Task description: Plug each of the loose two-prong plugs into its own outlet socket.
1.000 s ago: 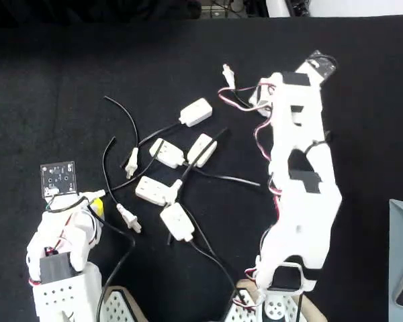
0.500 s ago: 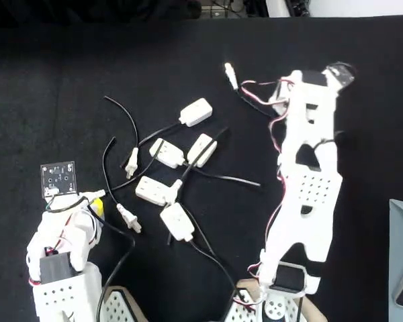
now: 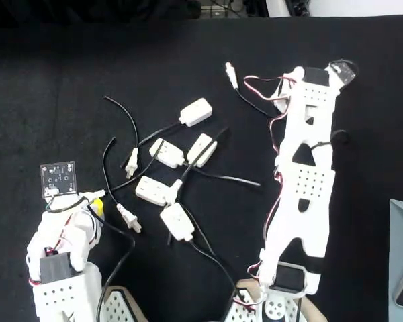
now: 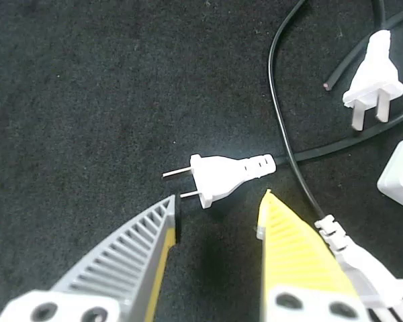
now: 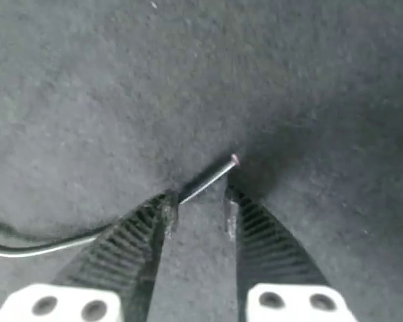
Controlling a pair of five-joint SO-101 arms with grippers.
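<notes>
Black cloth covers the worktop (image 3: 54,80). Nearest, the left tool (image 4: 220,198) hangs released over a loose plug (image 4: 221,178). The plug lies just ahead of its fingertips, long axis running across the gap from finger to finger, so I judge a wrist turn is needed before it can grip the flanks. White sockets (image 3: 177,222) lie near, toward the middle. Farthest, the right tool (image 5: 198,204) stands slightly parted astride the cut end of a black cord (image 5: 211,174), not clenched on it. Since a second ago the right arm has swung outward and straightened; the left has not moved.
</notes>
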